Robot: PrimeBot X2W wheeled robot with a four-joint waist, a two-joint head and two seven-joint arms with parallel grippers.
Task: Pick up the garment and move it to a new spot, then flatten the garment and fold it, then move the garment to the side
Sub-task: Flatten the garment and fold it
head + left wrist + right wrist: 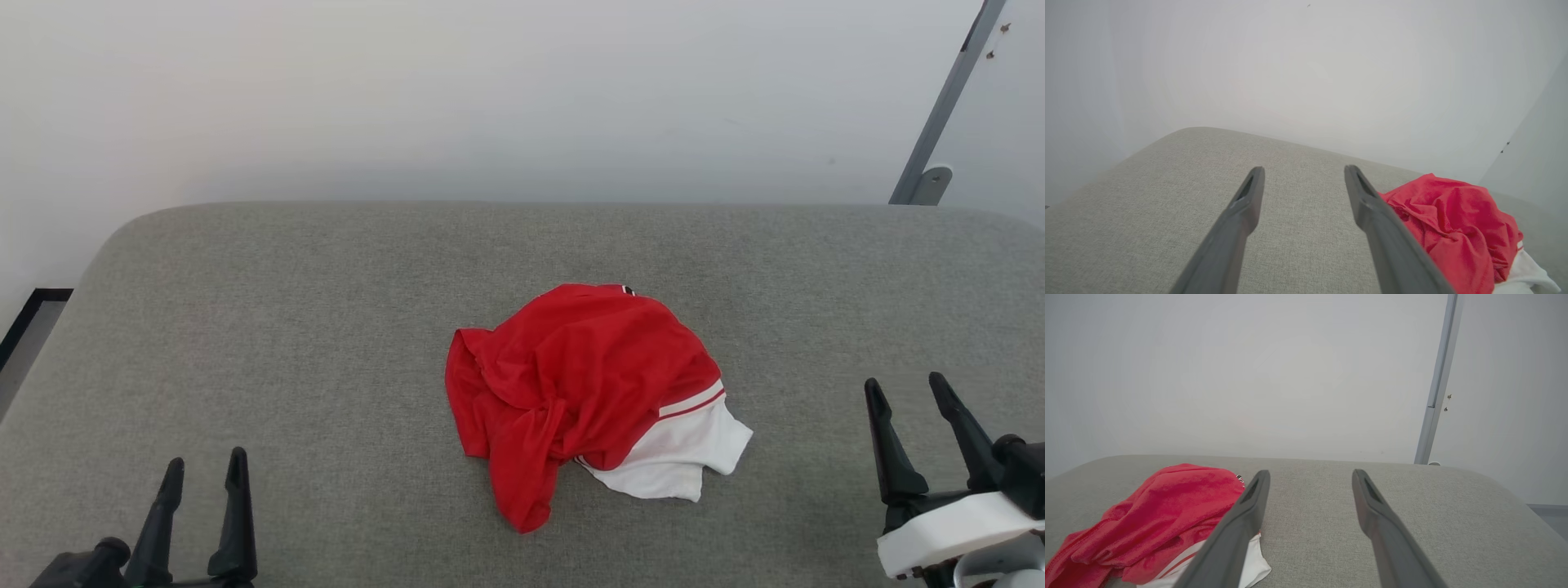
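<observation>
1. Plain white wall point(490, 82) across the top of the head view. A grey metal post point(939, 106) slants at upper right; it also shows in the right wrist view point(1437, 375).
2. Grey fabric-covered tabletop point(245, 327) w/ rounded far corners fills the lower two-thirds of the head view. A dark trim strip point(24, 318) sits at the far left edge.
3. The garment point(571, 367) lies in a crumpled heap at frame ctr, slightly right. It is bright red, bunched and creased, w/ one red fold trailing toward the bottom of the frame.
4. A white end panel point(678, 457) pokes out at the heap's lower right, w/ thin red-and-white stripes along its top edge.
5. The left end effector point(206, 457) is at lower left, fingers spread wide and holding nothing, well apart from the garment.
6. The right end effector point(904, 380) is at lower right, fingers likewise spread and holding nothing, apart from the white panel.
7. Left wrist view: the end effector point(1304, 168) shows bare grey fabric btwn its fingers. The garment point(1453, 220) is at lower right, partly behind the right-hand finger.
8. Right wrist view: the end effector point(1310, 471) is over bare tabletop. The garment point(1167, 506) is at lower left, partly hidden by the left-hand finger.
</observation>
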